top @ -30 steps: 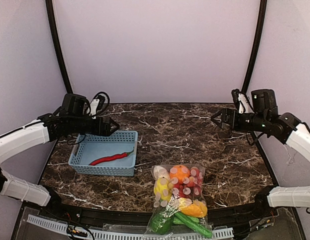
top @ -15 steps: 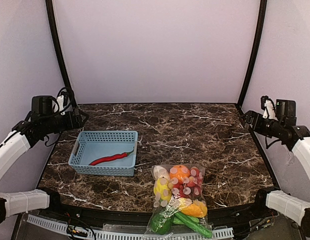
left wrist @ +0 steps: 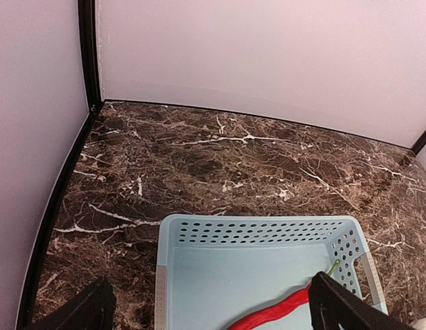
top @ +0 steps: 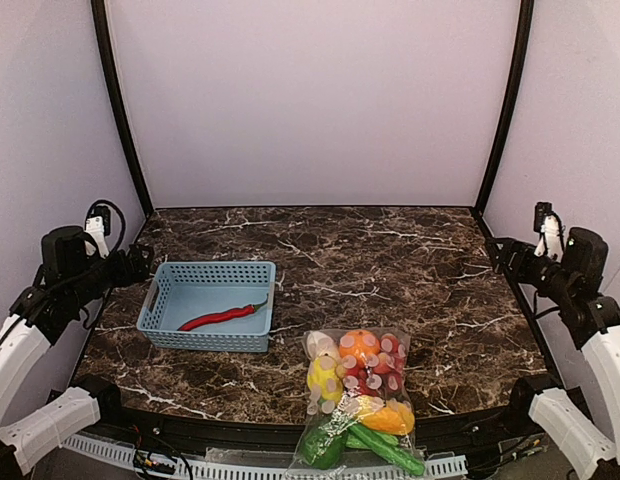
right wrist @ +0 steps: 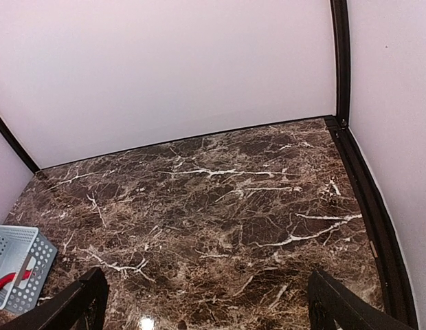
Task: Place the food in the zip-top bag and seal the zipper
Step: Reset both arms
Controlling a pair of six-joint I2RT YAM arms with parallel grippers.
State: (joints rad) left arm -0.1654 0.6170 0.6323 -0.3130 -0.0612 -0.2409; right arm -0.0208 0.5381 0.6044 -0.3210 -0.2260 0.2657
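I've pulled back to the table's (top: pixel 390 260) sides: left gripper (top: pixel 133 262), right gripper (top: pixel 500 252) gape empty; chili's (top: pixel 222 317) in the basket (top: pixel 205 272), bag (top: pixel 360 395) perhaps unsealed.

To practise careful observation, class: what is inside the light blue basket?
One red chili lies on the floor of the blue basket; nothing else shows. The basket's near wall hides a thin strip of floor from the top camera.

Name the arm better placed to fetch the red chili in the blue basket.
Left, probably. The left claw, open, hangs right beside the basket holding the chili; the right claw, also open, is across the table.
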